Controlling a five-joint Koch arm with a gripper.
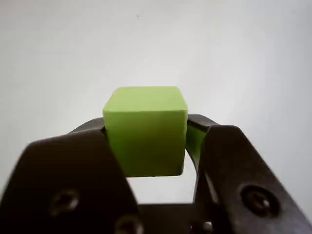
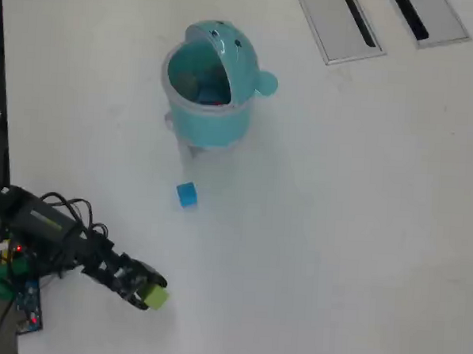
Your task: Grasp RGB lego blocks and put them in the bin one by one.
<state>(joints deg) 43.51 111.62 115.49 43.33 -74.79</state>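
Clamped on the green cube (image 1: 145,130), the gripper (image 1: 146,141); two dark jaws pressing its left and right faces in the wrist view, top half of the cube standing proud above them, underside clear of anything beneath; probably gripped low on the sides so the cube sits forward of the tips and can drop free on release. Nothing but pale blank surface behind the cube in that view; no bin or other block in sight there.

In the overhead view, gripper (image 2: 145,293) low and left on the white table (image 2: 360,231), green cube (image 2: 155,298) at its tip, arm (image 2: 66,243) trailing back to the left edge with cables and a small lit board beside it; whether the cube is lifted off the table or just resting, hard to tell from above.

Blue cube (image 2: 186,194) alone on the table, between the gripper and the bin, nearer the bin; apart from both. Bin (image 2: 209,84) near the top centre, well apart from the gripper; lid tipped back with its two dark dots showing, mouth open toward the camera, small knob on its right side; something red (image 2: 213,101) visible inside near the lower rim, likely the red cube already dropped in.

Judged from this: one block in, green in hand and due to travel up toward the open mouth, blue left for last; path to the bin passing close by the blue cube, so worth some clearance.
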